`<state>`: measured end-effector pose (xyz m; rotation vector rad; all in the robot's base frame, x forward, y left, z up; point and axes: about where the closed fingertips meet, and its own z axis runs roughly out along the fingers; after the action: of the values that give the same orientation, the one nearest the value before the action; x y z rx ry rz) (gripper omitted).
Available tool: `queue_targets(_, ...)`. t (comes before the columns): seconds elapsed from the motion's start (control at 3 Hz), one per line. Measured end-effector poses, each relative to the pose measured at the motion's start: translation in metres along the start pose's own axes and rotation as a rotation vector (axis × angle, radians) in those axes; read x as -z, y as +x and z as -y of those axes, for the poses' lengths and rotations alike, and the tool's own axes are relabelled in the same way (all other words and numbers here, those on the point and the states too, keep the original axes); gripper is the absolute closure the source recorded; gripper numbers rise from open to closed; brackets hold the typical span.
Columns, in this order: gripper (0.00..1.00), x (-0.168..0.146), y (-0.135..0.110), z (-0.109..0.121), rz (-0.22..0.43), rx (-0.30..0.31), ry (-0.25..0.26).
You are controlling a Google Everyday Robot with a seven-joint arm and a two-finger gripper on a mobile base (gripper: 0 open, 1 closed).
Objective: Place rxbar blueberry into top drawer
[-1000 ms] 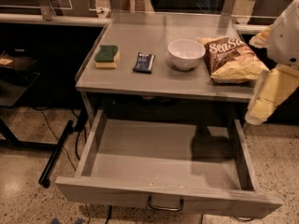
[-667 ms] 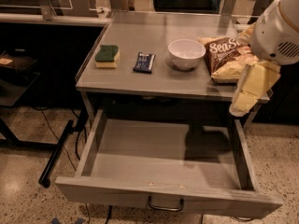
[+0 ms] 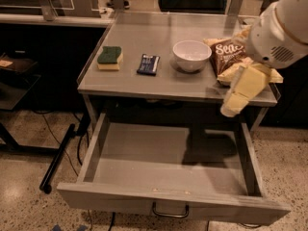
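Camera view: blue bar (image 3: 148, 64) on surface (image 3: 144, 35) between sponge (image 3: 110, 57) and bowl (image 3: 192, 55); drawer (image 3: 154, 158) stands open below; hand (image 3: 232, 107) at surface's right front edge, grip cannot be told.

Claw (image 3: 231, 109) right of bar (image 3: 148, 64), above drawer (image 3: 163, 160)

"Sea" on brown chip bag (image 3: 227, 57)
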<state>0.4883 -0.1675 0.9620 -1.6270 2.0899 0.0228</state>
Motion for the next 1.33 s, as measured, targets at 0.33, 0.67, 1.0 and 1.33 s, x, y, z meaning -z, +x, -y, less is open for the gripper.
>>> queue_targets(0.33,0.0,-0.027,-0.024,0.02,0.061,0.013,-0.005)
queue_targets(0.67,0.0,-0.052,-0.054,0.04,0.111,0.048,-0.032)
queue_targets(1.0,0.0,-0.052,-0.054,0.04,0.111,0.048,-0.032)
queue_targets(1.33,0.0,-0.06,-0.062,0.044,0.149,0.046,-0.012)
